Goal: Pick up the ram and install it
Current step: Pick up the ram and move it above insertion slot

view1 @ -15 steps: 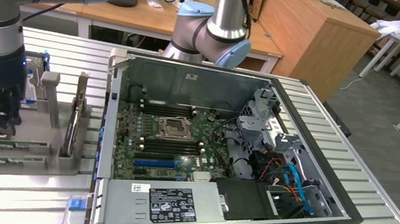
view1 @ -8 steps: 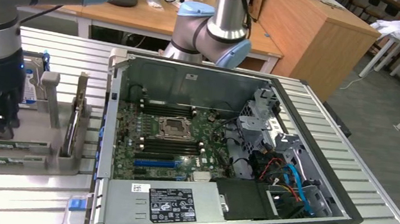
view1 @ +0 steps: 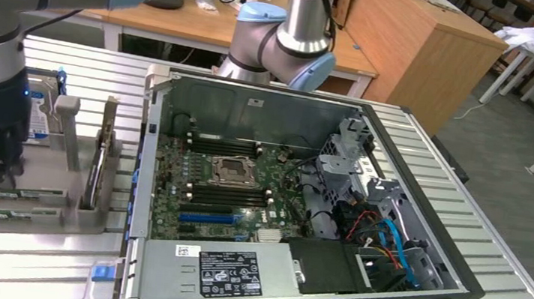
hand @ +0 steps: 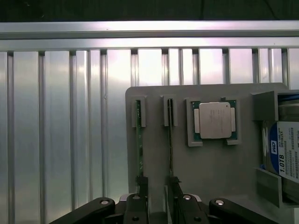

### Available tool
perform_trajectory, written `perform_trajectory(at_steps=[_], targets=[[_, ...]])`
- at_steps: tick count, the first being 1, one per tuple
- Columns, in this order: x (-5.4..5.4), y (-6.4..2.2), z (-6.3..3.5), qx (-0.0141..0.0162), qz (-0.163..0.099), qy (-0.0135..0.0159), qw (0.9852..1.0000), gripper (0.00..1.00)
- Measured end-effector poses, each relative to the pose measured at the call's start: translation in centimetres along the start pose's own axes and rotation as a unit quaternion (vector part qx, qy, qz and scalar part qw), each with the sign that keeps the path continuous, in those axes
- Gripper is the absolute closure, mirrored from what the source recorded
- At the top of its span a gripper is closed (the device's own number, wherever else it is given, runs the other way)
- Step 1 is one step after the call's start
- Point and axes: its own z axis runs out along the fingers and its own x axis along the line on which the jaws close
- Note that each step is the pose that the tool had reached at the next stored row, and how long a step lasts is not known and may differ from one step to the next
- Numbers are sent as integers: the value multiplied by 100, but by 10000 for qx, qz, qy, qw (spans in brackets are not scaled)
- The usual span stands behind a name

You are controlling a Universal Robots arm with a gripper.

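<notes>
1. Ram sticks [hand: 138,140], long, thin, green circuit boards, are stood on edge in a grey slotted holder [hand: 154,140]. In the exterior view this lies at nine o'clock from the open black computer case [view1: 251,106].
2. The black gripper [hand: 158,183] is held with fingers apart at the sticks' ends, and nothing is clamped.
3. Each finger seems aligned with a stick, so an edge could be struck or both sticks caught.
4. Counted are two ram sticks, one square silver processor chip [hand: 215,120], one blue-labelled silver hard drive [hand: 286,156] and one case.
</notes>
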Motion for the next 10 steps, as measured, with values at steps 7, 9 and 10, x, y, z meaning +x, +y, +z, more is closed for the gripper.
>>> perform_trajectory(at_steps=[7,9,10], targets=[[66,0,-1,0,0,0,10000,69],[81,0,-1,0,0,0,10000,69],[84,0,-2,0,0,0,10000,69]])
